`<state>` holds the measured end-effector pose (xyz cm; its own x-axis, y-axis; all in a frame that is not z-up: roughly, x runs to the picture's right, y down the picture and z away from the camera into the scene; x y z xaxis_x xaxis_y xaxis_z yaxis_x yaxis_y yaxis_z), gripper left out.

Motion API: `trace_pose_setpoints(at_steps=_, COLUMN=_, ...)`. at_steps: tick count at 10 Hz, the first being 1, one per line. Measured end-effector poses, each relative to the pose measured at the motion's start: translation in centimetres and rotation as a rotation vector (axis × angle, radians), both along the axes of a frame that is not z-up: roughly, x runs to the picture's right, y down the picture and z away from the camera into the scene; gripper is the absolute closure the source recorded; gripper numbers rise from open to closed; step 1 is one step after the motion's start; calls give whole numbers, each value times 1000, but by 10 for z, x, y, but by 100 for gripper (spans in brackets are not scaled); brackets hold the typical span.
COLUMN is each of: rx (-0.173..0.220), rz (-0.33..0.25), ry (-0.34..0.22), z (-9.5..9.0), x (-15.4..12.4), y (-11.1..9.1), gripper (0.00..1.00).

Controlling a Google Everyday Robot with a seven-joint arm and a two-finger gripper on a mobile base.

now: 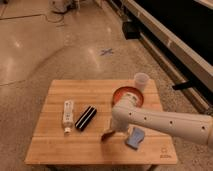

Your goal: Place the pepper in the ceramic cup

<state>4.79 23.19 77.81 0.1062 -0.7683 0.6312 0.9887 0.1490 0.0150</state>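
Note:
The pepper [106, 135], small and dark red-brown, lies on the wooden table [55, 150] near the front middle, partly covered by my gripper. My gripper [113, 130] is at the end of the white arm that reaches in from the right, and it sits right at the pepper's right end. The ceramic cup [141, 80], pale and cylindrical, stands upright at the table's back right corner, well away from the gripper.
A wide orange-red bowl [128, 95] sits beside the cup, just behind the arm. A blue sponge [134, 138] lies to the right of the gripper. A black-and-white striped bar [86, 118] and a white bottle [67, 114] lie on the left half.

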Motion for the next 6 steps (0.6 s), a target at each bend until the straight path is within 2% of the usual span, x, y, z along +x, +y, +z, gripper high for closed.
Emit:
trace_pose_setpoints(at_steps=4, rx=-19, rz=-49, ry=-32, z=14, x=-29, y=7, gripper=20)
trace_pose_setpoints(at_steps=6, rx=-18, rz=-83, ry=-37, z=25, x=-42, y=8, gripper=40)
